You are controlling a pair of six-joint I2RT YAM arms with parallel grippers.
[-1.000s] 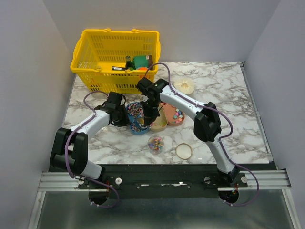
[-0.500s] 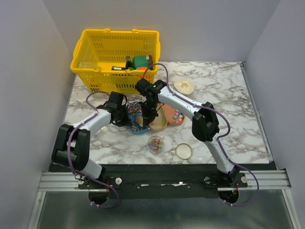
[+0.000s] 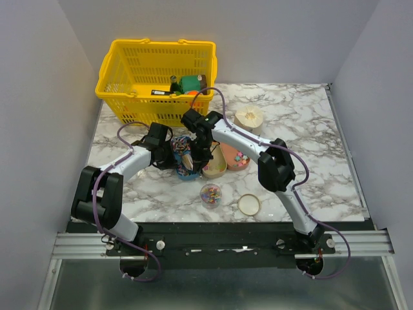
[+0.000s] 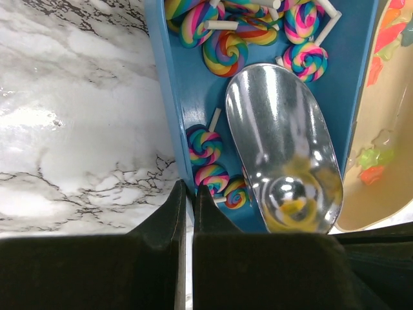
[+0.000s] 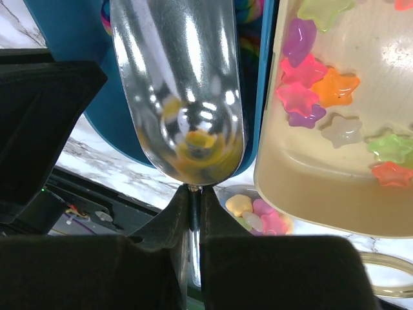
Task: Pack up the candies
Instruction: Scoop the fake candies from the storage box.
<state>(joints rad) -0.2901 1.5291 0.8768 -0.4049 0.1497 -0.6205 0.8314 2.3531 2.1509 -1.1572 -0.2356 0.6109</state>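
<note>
My right gripper (image 5: 192,194) is shut on the handle of a metal scoop (image 5: 181,84). The empty scoop hangs over a blue oval tray (image 3: 183,173) of rainbow lollipops (image 4: 222,51), and it also shows in the left wrist view (image 4: 284,148). My left gripper (image 4: 189,190) is shut on that blue tray's wall (image 4: 166,97). Star-shaped candies (image 5: 310,93) lie in the beige tray (image 5: 310,194) beside it. Small candies (image 3: 210,192) fill a clear cup (image 5: 258,213) in front of the trays.
A third oval tray (image 3: 237,157) with candies sits right of the beige one. A round lid (image 3: 248,204) lies near the cup. A round wooden piece (image 3: 249,117) sits further back. A yellow basket (image 3: 155,77) of goods stands at the back left.
My right gripper has carried the scoop slightly left and further over the blue tray. My left gripper has closed on the tray's rim.
</note>
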